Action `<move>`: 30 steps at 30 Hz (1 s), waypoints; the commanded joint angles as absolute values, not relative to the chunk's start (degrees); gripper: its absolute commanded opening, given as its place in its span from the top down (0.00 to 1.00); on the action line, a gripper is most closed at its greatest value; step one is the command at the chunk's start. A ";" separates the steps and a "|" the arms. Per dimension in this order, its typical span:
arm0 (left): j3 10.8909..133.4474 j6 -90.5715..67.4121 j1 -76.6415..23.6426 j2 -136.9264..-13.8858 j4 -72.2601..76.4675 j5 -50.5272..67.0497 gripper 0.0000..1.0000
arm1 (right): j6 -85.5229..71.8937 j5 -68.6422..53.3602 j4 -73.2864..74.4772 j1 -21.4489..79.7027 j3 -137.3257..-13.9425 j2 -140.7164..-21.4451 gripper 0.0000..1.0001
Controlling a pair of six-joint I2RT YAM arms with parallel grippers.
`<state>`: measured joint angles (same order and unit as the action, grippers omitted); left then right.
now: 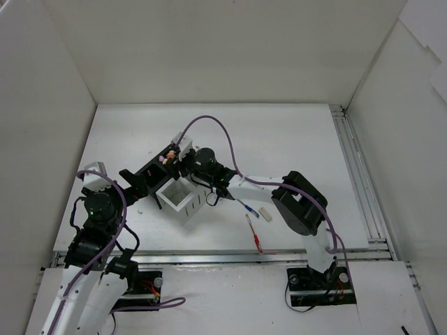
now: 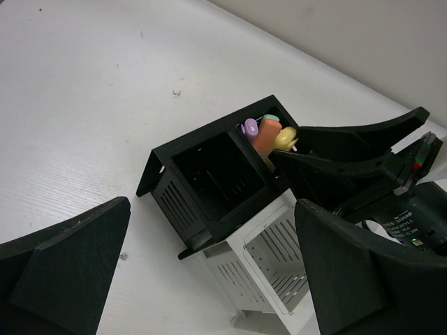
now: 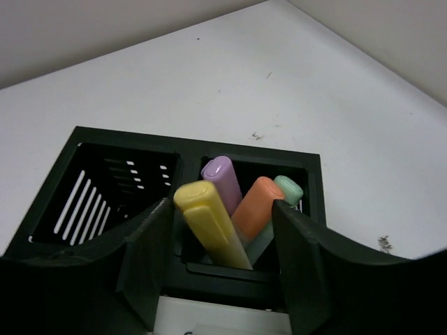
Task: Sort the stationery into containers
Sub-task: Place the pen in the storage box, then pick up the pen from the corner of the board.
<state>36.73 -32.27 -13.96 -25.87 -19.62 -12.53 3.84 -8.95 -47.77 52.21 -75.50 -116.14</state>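
Note:
The black box stands left of centre with the white slatted box against its near side. In the right wrist view, yellow, purple, orange and green highlighters stand in the black box's right compartment; its left compartment is empty. My right gripper is open just above them, its jaws either side of the yellow and orange ones. My left gripper is open and empty, held high beside the black box. A blue pen, a red pen and a beige eraser lie on the table.
The white box looks empty in the left wrist view. High white walls close in the table on the left, back and right. A metal rail runs along the right side and another along the front edge. The right arm's purple cable arcs over the boxes.

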 commanded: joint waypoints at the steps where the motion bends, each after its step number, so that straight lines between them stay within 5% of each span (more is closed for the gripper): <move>1: 39.11 -33.14 -14.33 -28.03 -18.19 -12.66 0.00 | 3.78 -5.72 -53.79 52.38 -76.11 -111.80 0.43; 10: 40.96 -32.17 -14.33 -30.23 -18.11 -9.41 0.00 | 8.26 -4.22 -53.79 52.38 -75.33 -104.35 0.20; 12: 41.66 -31.56 -14.33 -30.67 -17.93 -7.48 0.00 | 8.70 -2.03 -53.79 52.30 -73.75 -100.92 0.02; 20: 45.52 -27.60 -16.95 -37.69 -13.62 9.75 0.00 | -9.92 13.79 -51.16 44.04 -59.70 -85.27 0.02; 30: 50.28 6.74 -48.58 -52.72 -15.38 20.29 0.00 | -15.21 26.45 -3.90 31.57 -52.22 -60.05 0.02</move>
<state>48.80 -10.48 -42.59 -51.20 -17.43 12.56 -13.69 21.21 -17.26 33.41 -53.43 -66.06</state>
